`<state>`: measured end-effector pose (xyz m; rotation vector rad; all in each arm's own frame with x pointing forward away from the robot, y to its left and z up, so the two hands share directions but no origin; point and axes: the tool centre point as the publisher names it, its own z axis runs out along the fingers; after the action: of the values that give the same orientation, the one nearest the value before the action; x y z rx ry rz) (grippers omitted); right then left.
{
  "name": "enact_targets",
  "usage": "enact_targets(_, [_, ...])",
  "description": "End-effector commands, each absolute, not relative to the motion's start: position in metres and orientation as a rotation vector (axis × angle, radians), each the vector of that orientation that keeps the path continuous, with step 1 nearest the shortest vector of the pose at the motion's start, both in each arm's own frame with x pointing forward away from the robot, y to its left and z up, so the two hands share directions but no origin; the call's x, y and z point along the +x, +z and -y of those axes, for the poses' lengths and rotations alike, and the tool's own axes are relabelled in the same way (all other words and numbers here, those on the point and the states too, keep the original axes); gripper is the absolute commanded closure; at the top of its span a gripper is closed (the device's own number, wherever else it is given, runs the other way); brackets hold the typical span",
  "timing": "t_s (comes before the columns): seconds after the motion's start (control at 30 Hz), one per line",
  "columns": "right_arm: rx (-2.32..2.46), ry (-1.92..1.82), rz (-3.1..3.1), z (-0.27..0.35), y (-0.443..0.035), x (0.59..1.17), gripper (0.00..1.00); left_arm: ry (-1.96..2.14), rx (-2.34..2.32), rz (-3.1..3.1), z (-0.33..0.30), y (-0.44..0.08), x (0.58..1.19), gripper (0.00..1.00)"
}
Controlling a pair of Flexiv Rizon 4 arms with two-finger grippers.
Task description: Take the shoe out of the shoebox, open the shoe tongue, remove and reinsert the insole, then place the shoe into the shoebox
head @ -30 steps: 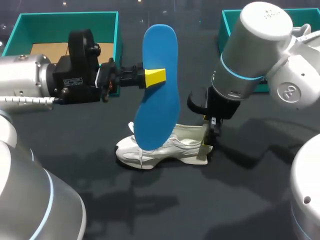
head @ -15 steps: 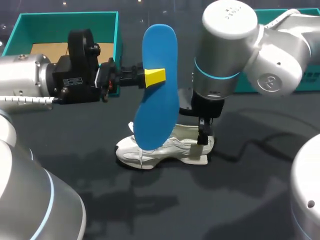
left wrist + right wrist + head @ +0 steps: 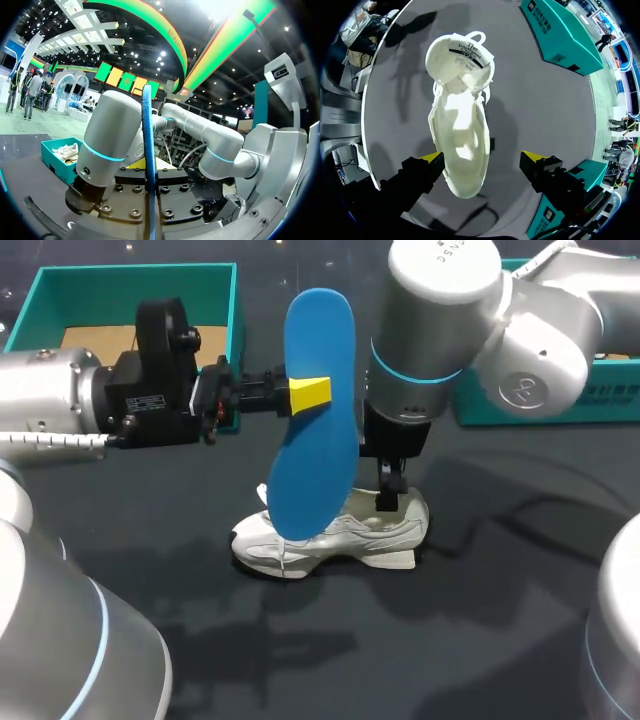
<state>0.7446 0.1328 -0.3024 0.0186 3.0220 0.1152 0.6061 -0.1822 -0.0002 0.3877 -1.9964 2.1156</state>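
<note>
The left gripper (image 3: 306, 395) is clamping the blue insole (image 3: 318, 450) upright above the white shoe (image 3: 330, 538), which is lying on the table (image 3: 480, 640). The right gripper (image 3: 482, 156) is hovering over the shoe, its 2 fingers spread wide.

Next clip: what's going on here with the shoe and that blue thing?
The left gripper is shut on the blue insole and holds it upright above the table. The white shoe stands on the table, outside both teal boxes. The right gripper hangs over the shoe with its fingers open, one on each side of it. The insole is out and not yet back in.
</note>
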Motion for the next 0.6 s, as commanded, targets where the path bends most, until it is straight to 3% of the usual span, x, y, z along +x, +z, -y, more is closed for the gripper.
enact_targets(0.03, [-0.003,0.101,-3.032,-0.150,-0.316,0.758,0.00,2.119,0.390,1.994,0.184,-0.002,0.605,1.00])
enact_targets(0.6, [-0.035,0.156,-3.043,-0.165,-0.359,0.773,0.00,2.119,0.390,1.994,0.184,-0.002,0.605,1.00])
